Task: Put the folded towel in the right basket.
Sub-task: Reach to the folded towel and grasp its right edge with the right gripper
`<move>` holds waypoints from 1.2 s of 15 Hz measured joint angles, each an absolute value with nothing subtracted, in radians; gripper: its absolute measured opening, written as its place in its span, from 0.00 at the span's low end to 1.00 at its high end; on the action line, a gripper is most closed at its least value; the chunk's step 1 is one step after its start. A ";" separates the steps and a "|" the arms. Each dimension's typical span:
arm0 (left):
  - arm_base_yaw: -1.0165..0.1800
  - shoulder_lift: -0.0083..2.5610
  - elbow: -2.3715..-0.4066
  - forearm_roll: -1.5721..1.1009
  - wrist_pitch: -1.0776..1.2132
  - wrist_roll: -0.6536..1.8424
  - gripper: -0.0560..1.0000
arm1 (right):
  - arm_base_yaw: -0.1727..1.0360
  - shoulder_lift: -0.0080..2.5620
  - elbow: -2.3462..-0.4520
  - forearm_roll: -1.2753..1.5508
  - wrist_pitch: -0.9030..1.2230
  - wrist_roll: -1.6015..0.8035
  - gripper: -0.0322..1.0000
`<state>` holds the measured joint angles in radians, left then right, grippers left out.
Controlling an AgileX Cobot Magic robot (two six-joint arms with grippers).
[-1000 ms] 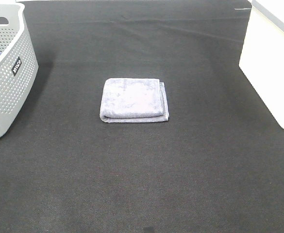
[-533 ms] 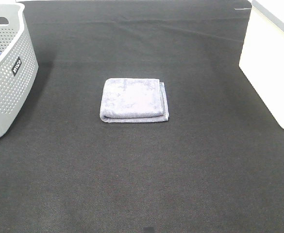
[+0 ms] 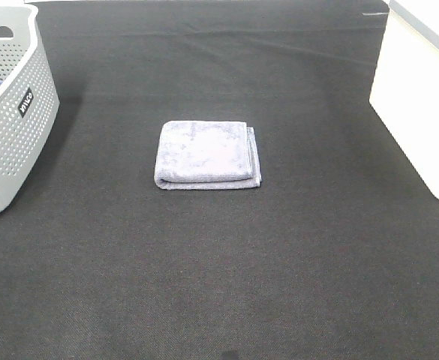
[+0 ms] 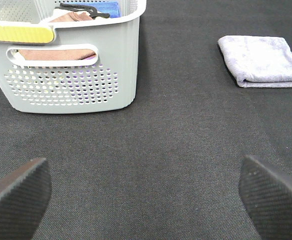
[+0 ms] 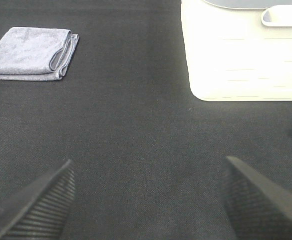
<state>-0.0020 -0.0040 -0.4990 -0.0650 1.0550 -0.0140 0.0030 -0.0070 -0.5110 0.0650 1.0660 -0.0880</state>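
jaws | my left gripper, right gripper: wide apart, empty | folded towel mid-desk; right basket at right edge | risk: pinching only top layer may unfold it

Surface: black woven cloth, spread flat across the whole view, with faint creases near its far edge.
Light: bright and even from above; shadows soft.

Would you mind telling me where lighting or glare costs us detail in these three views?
Exterior high: the white basket is blown out, its wall featureless, and the grey basket casts a soft shadow on the black mat. Right wrist: the white basket glares too, its slat lines faint. Left wrist: evenly lit, the towel shows its folds clearly.
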 joint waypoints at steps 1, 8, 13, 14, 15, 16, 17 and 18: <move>-0.002 -0.004 -0.499 -0.065 1.055 -0.014 0.97 | 0.003 -0.007 -0.511 0.065 1.066 -0.088 0.76; -0.002 -0.004 -0.499 -0.065 1.055 -0.014 0.97 | 0.003 -0.007 -0.511 0.065 1.066 -0.088 0.76; -0.002 -0.004 -0.499 -0.065 1.055 -0.014 0.97 | 0.003 -0.007 -0.511 0.065 1.066 -0.088 0.76; -0.002 -0.004 -0.499 -0.065 1.055 -0.014 0.97 | 0.003 -0.007 -0.511 0.065 1.066 -0.088 0.76; -0.002 -0.004 -0.499 -0.065 1.055 -0.014 0.97 | 0.003 -0.007 -0.511 0.065 1.066 -0.088 0.76; -0.002 -0.004 -0.499 -0.065 1.055 -0.014 0.97 | 0.003 -0.007 -0.511 0.065 1.066 -0.088 0.76; -0.002 -0.004 -0.499 -0.065 1.055 -0.014 0.97 | 0.003 -0.007 -0.511 0.065 1.066 -0.088 0.76; -0.002 -0.004 -0.499 -0.065 1.055 -0.014 0.97 | 0.003 -0.007 -0.511 0.065 1.066 -0.088 0.76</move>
<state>-0.0020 -0.0040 -0.4990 -0.0650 1.0550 -0.0140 0.0030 -0.0070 -0.5110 0.0650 1.0660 -0.0880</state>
